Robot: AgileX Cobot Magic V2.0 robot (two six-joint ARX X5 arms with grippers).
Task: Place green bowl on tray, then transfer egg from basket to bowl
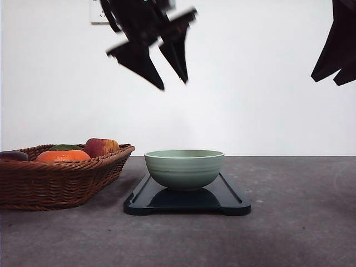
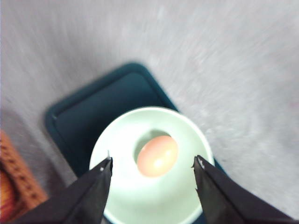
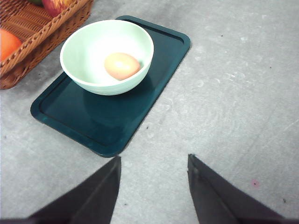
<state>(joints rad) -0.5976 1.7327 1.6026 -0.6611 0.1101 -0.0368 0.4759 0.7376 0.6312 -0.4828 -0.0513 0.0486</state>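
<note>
Reddish-brown egg (image 3: 122,66) is lying in the green bowl (image 1: 184,168) on the tray (image 1: 233,199), and we are seeing both end effectors, left (image 1: 164,69) and right (image 3: 154,179), spread and empty.

We see a pale green ridged bowl (image 1: 184,168), a reddish-brown egg (image 3: 122,66), a glossy black tray (image 1: 233,200), a brown woven basket (image 1: 55,181) and a grey worktop (image 1: 300,222).

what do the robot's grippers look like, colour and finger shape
Both are matte black. The left gripper has two long fingers that taper like wedges to narrow tips, with tiny pale flecks at the tips in the left wrist view. The right gripper has the same dark, pointed, flat-sided fingers. No cables or markings are discernible.
</note>
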